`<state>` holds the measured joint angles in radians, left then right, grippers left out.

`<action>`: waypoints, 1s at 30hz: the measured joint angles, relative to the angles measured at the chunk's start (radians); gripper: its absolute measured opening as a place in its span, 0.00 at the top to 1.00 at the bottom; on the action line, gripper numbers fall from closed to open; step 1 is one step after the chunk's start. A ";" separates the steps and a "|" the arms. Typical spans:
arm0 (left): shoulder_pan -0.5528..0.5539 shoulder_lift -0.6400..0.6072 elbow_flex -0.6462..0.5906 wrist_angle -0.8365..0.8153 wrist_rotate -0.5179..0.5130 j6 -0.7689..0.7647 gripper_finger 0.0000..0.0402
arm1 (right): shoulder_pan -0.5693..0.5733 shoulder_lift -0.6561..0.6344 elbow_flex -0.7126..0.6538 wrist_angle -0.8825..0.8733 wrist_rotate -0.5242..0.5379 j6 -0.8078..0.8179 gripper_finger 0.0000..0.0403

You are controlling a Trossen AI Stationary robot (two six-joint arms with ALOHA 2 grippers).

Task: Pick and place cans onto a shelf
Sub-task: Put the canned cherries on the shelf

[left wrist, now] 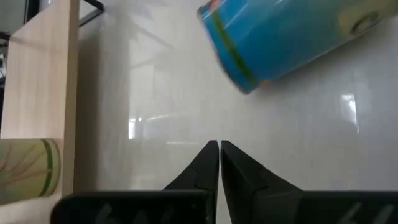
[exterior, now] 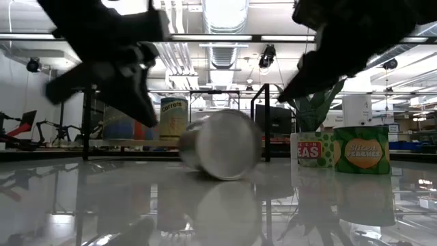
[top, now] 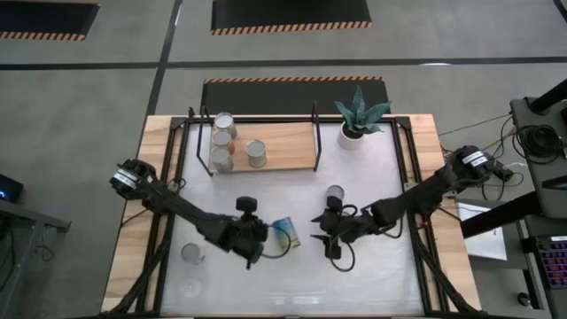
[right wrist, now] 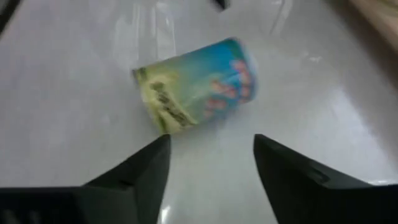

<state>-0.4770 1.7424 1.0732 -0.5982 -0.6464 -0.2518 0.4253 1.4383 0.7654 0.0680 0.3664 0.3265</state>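
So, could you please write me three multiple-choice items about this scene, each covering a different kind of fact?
1. Where is the tipped can?
A. On the shelf
B. On the table, between the left gripper and the right gripper
C. In the plant pot

2. What colour is most of its label?
A. Red
B. Black
C. Blue

3. What state is the left gripper in?
A. Shut and empty
B. Wide open
C. Shut on a can

Answers: 1 B, the high view shows it lying between the two grippers. 2 C, both wrist views show a blue label. 3 A, its fingers meet with the can lying ahead.
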 joint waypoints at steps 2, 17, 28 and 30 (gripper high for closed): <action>0.029 0.000 -0.012 0.048 0.000 0.029 1.00 | 0.008 0.030 0.000 0.000 -0.001 0.000 0.40; 0.166 0.004 -0.047 0.463 0.020 0.252 1.00 | 0.002 0.116 0.000 -0.004 0.004 0.074 0.40; 0.211 0.005 -0.110 0.565 0.109 0.232 1.00 | -0.003 0.115 0.000 -0.003 0.001 0.074 0.64; 0.212 0.005 -0.131 0.593 0.111 0.221 1.00 | -0.004 0.115 0.000 -0.003 0.000 0.074 0.67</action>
<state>-0.2653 1.7470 0.9418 -0.0047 -0.5357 -0.0307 0.4217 1.5532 0.7654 0.0648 0.3669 0.4004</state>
